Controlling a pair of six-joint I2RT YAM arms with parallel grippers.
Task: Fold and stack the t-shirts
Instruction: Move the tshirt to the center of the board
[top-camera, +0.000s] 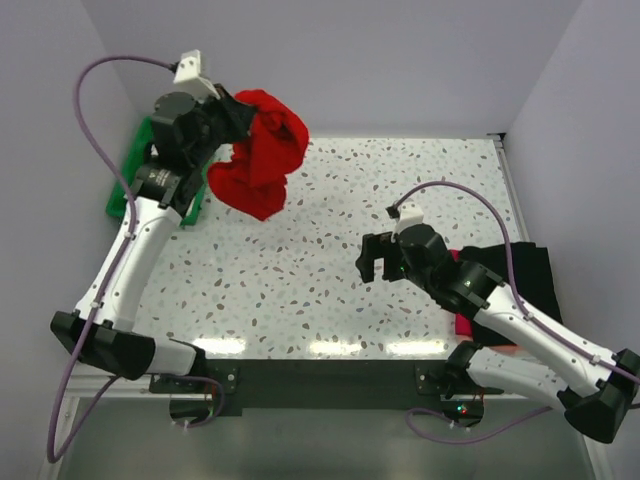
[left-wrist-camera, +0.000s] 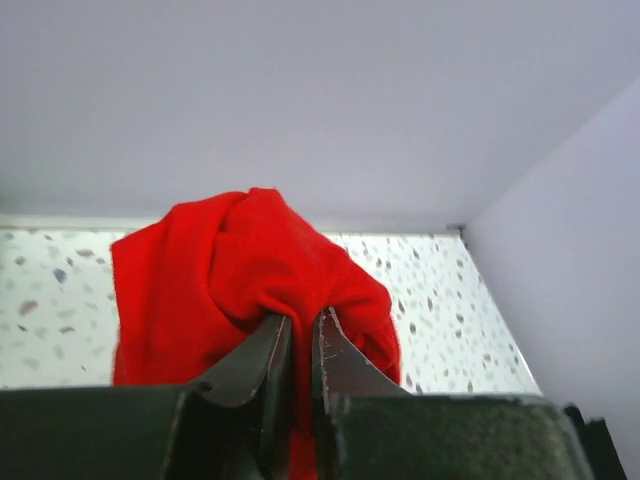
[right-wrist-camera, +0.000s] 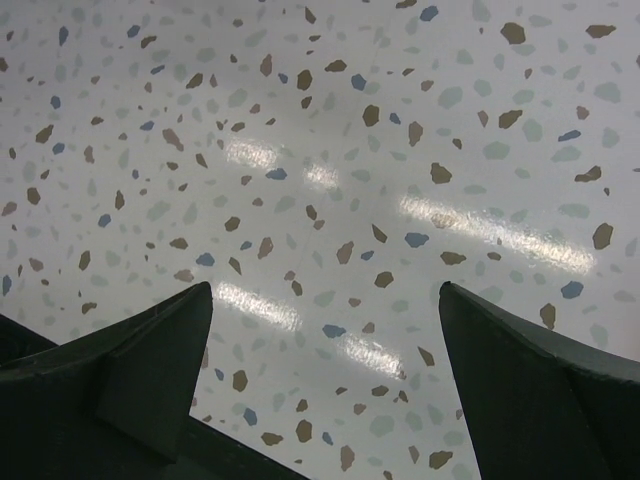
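A bright red t-shirt (top-camera: 262, 152) hangs bunched in the air at the back left of the speckled table (top-camera: 330, 290). My left gripper (top-camera: 238, 118) is shut on a fold of it. In the left wrist view the red t-shirt (left-wrist-camera: 230, 280) bulges over the left gripper (left-wrist-camera: 303, 322), whose jaws pinch cloth between them. A folded black t-shirt (top-camera: 520, 272) lies at the right edge with a magenta one (top-camera: 466, 325) peeking from under it, partly behind my right arm. My right gripper (top-camera: 373, 268) hovers open over bare table, and in the right wrist view the right gripper (right-wrist-camera: 325, 290) holds nothing.
A green plastic tray (top-camera: 125, 185) sits at the far left behind my left arm. White walls close the table at the back and both sides. Purple cables loop from both arms.
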